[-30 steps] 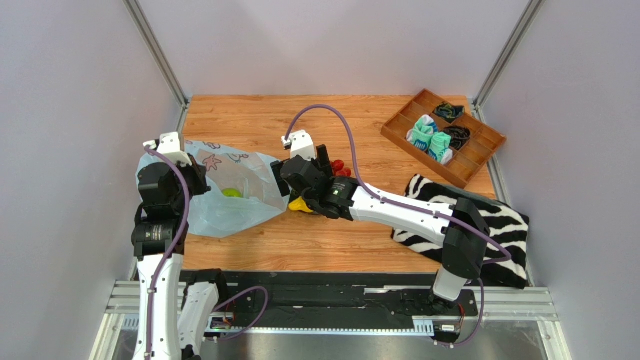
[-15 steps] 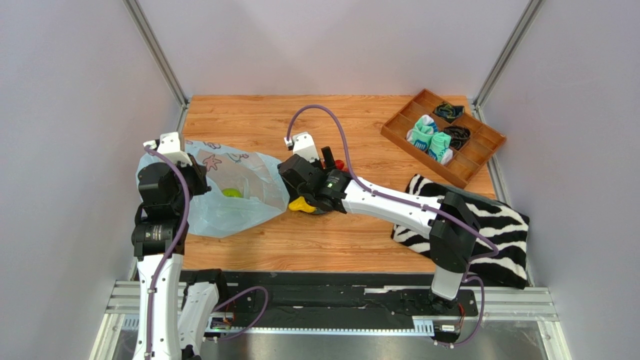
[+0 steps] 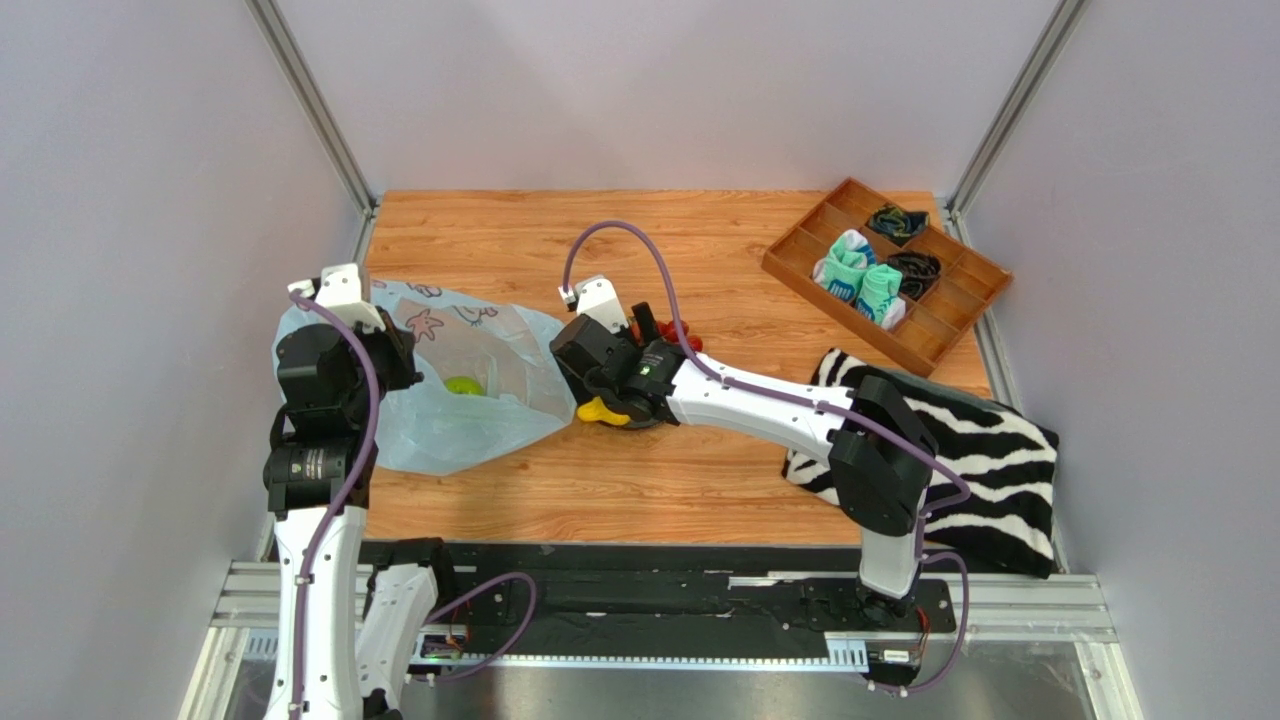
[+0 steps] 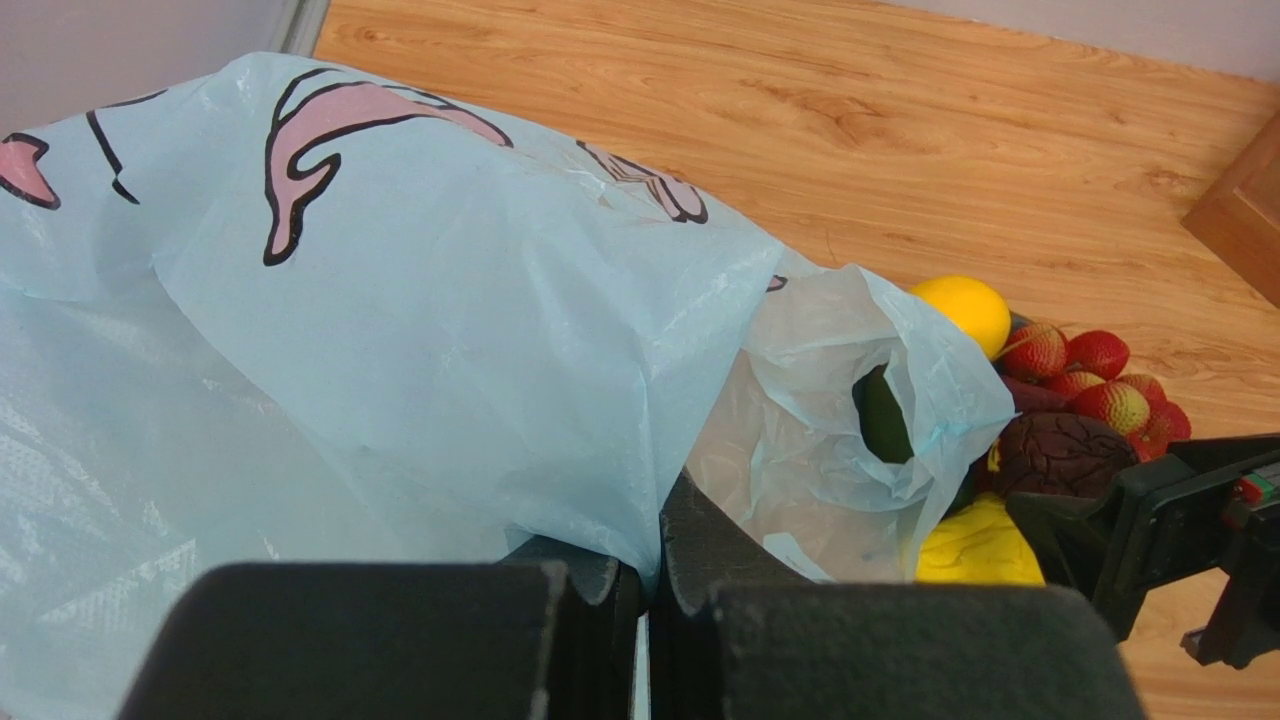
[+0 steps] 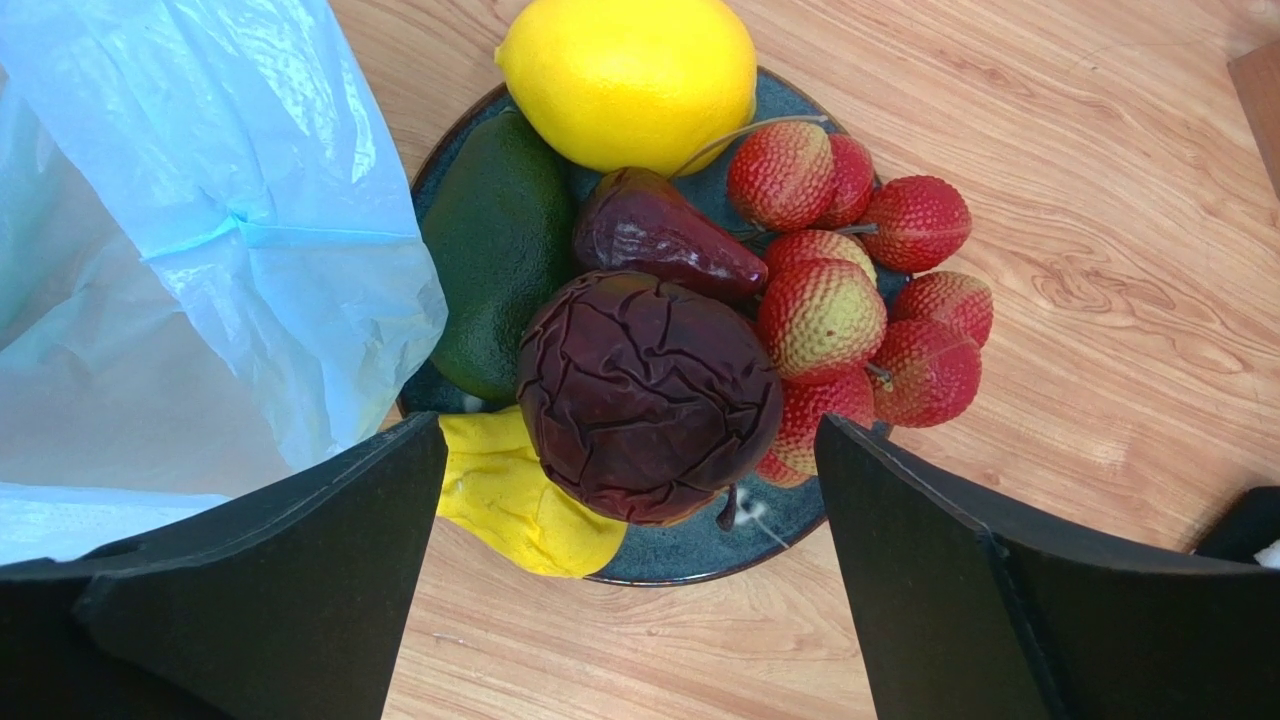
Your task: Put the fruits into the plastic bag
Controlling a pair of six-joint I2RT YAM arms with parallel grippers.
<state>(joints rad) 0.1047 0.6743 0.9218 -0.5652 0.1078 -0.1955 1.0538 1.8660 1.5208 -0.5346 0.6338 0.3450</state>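
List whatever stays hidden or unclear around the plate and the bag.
- Top view: the right arm covers most of the plate.
- Right wrist view: the dark round fruit hides part of the pear.
- Left wrist view: bag folds hide its contents and the left pincer's tips.

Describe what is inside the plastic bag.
Through the translucent plastic bag, one bright green fruit shows. Whether anything more lies inside cannot be seen: the bag's crumpled, printed folds hide the rest.

The pale blue plastic bag (image 3: 451,432) is held up by its rim in the left gripper, a green apple (image 3: 463,386) inside, while lemon (image 5: 628,78), avocado (image 5: 496,248), wrinkled purple fruit (image 5: 649,393), yellow pear (image 5: 511,503) and red lychees (image 5: 842,300) are sitting heaped beside its mouth.
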